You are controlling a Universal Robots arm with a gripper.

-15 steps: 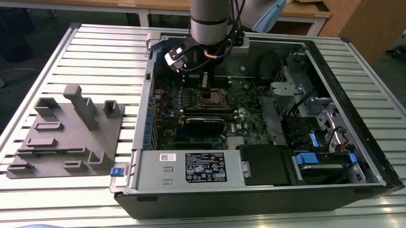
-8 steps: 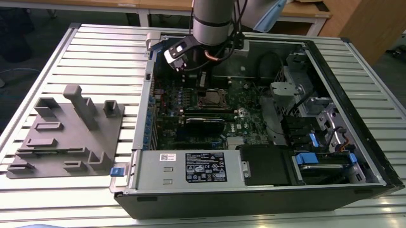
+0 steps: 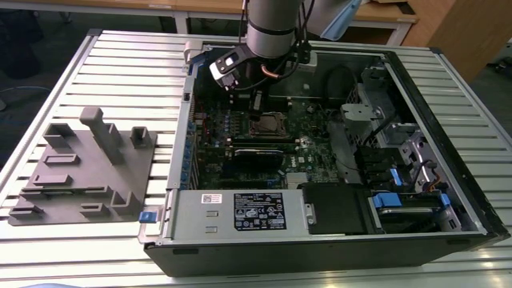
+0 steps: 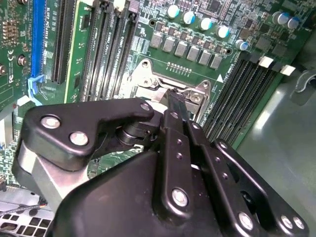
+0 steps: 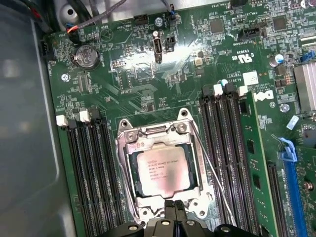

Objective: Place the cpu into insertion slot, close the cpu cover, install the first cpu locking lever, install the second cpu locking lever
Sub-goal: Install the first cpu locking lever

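Claw (image 5: 174, 213) fingertips sit pressed together at the near edge of the CPU socket, pinching nothing; in the second wrist view the two black fingers (image 4: 177, 106) meet at the socket's metal rim. The cpu (image 5: 160, 172) lies flat in the insertion slot (image 5: 134, 190), its dull silver top showing through the cut-out middle of the cpu cover (image 5: 159, 138), which is folded down over the chip's edges. A thin wire locking lever (image 5: 210, 170) runs slanted along one side of the socket, between the cover and the neighbouring memory slots (image 5: 222, 148); whether it is latched cannot be told. Green motherboard (image 5: 128, 64) surrounds the socket, with more memory slots (image 5: 91, 173) on the other side and a round coin battery (image 5: 85, 55) farther off. In the exterior view the arm (image 3: 270, 27) reaches down into the open computer case (image 3: 448, 150) lying on the slatted counter (image 3: 128, 66), the socket (image 3: 268, 124) just below it. A grey plastic fixture (image 3: 84, 174) stands on the counter toward the exterior view's left, well apart from the case.
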